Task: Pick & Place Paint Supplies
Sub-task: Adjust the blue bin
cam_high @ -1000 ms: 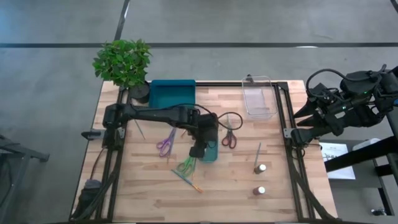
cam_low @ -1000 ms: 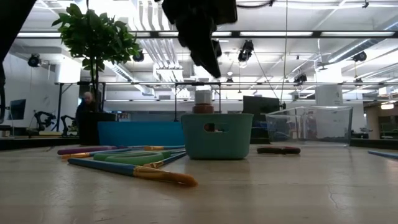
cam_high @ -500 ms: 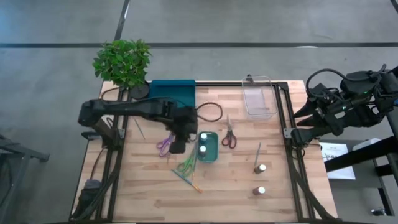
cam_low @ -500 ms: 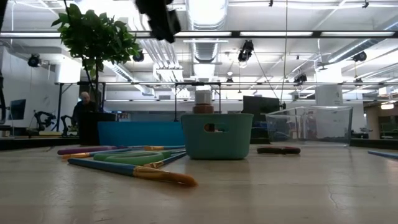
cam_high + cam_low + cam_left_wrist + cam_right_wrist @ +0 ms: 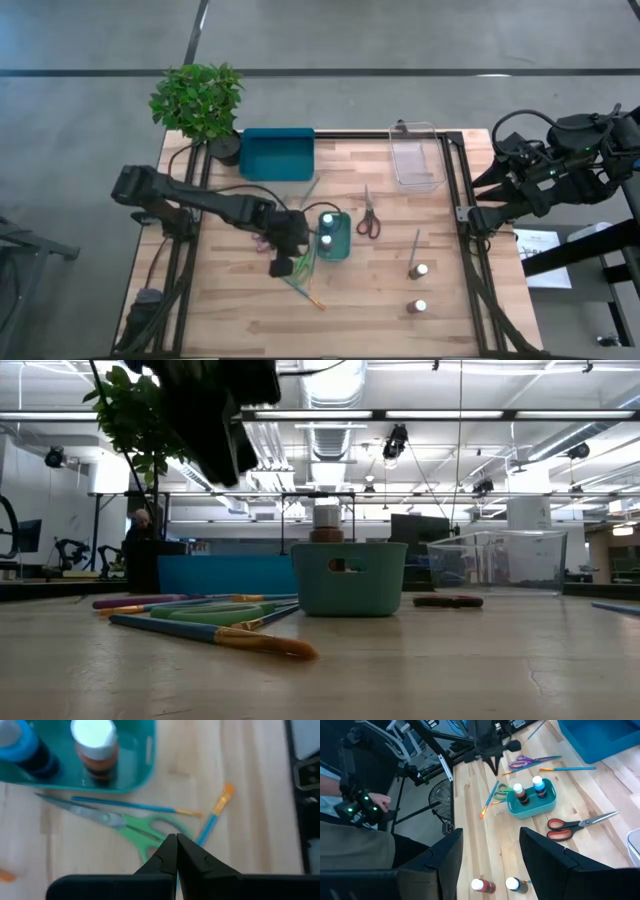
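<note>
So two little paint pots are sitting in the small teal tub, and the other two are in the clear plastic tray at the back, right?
Not quite. Two paint pots do sit in the small teal tub, but the other two pots stand on the bare wooden table, near the right side. The clear plastic tray holds none of them. The high view shows this.
</note>
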Robot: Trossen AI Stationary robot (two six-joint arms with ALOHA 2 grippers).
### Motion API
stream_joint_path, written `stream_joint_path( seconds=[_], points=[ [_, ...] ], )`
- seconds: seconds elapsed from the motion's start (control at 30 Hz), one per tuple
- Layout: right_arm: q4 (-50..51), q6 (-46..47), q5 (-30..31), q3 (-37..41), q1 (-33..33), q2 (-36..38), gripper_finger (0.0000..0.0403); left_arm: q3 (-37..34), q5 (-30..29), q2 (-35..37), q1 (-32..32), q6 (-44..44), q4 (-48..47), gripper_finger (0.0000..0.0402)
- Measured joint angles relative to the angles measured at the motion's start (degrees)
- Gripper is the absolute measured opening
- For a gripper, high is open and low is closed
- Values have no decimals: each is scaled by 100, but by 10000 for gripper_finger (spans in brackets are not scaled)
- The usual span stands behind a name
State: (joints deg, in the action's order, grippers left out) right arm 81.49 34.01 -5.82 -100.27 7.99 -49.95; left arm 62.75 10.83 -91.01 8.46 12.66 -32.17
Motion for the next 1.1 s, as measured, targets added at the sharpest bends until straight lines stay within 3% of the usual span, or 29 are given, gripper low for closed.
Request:
stream_joint_path(
  seconds=[0.17,0.5,1.1],
  points=[
    [0,12,81,0,0,0,192,-460,-96,-49,-59,91,956,5],
    [2,93,153,0,-1,-28,192,-537,-227,-601,-70,88,1575,4],
    [2,204,148,2,-2,-44,192,-539,-237,-1006,-111,141,2009,3]
  ],
)
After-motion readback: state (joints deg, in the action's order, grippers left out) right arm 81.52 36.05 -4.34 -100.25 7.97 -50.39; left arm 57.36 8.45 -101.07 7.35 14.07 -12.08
